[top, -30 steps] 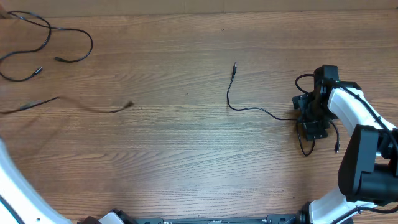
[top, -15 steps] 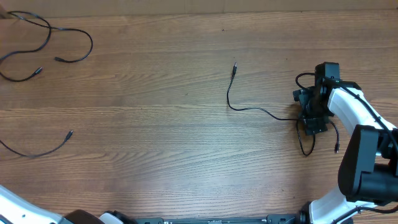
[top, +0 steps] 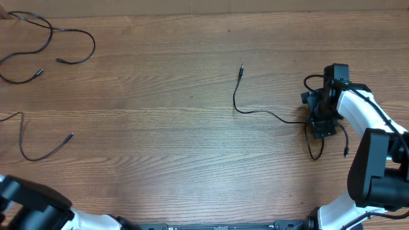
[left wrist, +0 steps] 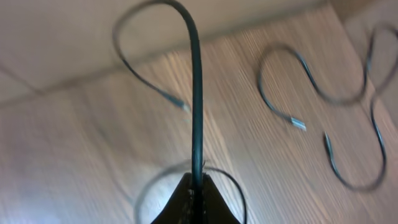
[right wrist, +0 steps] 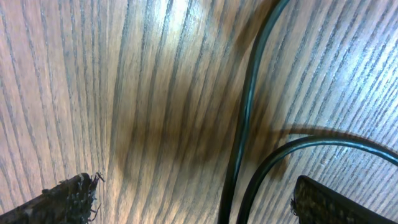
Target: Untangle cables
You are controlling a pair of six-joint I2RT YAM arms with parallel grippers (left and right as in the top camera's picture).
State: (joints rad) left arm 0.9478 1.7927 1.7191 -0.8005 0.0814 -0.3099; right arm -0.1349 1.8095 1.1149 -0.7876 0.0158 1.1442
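left claw: the left gripper [left wrist: 196, 200] is clenched tight on the left cable [left wrist: 197, 93], pinched right at the fingertips. On the wrist cam the cord rises straight out of them, then arcs over to a small plug.
left cable: over at 9 o'clock on the table [top: 160, 83]. It hooks down, curls round and ends in a plug pointing toward the middle. The other end runs off the edge.
top-left cable: the top-left cable [top: 94, 45] is up at 10 o'clock, lying loose in a big wavy loop with both plugs on the wood. Well apart from the left cable, nothing touching it.
middle cable: the middle cable [top: 255, 112] starts with a plug just toward 1 o'clock from centre, drops, then snakes off toward 3 o'clock, where it loops under the right arm.
right claw: the right gripper [top: 323, 126] sits at 3 o'clock, released, its fingers [right wrist: 68, 198] spread wide. Two strands of the middle cable lie on the wood in the gap between them; not gripped.
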